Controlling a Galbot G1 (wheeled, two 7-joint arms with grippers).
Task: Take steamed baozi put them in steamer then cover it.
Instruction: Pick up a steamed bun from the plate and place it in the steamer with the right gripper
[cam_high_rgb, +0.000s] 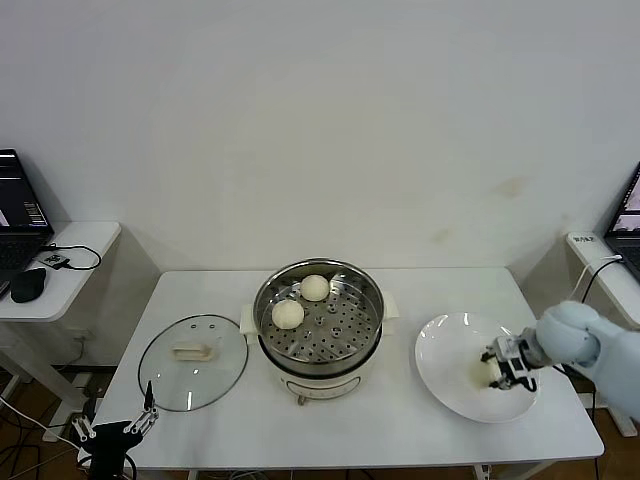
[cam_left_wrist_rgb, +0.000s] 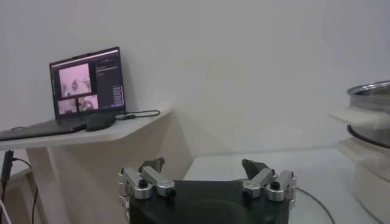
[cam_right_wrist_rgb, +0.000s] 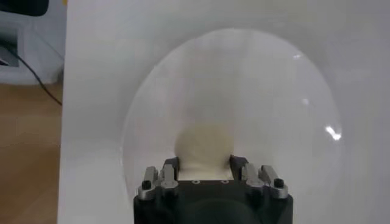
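Softly is how the baozi (cam_high_rgb: 487, 371) on the white plate (cam_high_rgb: 450, 345) will want taking: it looks a light, yielding bun with a smooth, thin skin that would dent or tear under a hard pinch, so my judgement is that the hold belongs low on its round sides, across the widest part, with just enough squeeze to carry it. It sits on the right half of the plate, at the right end of the table (cam_high_rgb: 400, 420), and the right gripper (cam_high_rgb: 495, 372) is down over it; in the right wrist view the baozi (cam_right_wrist_rgb: 204, 146) lies between the two fingers, which stand about a bun's width apart on either side of it, though whether they already press it I cannot tell. Left of the plate, in the middle of the table, stands the steamer (cam_high_rgb: 320, 322) with two baozi on the far-left part of its perforated tray. Further left the cover (cam_high_rgb: 193, 361) lies flat, handle up. The left gripper (cam_high_rgb: 150, 418) hangs parked off the near left corner, its fingers spread wide and holding nothing.
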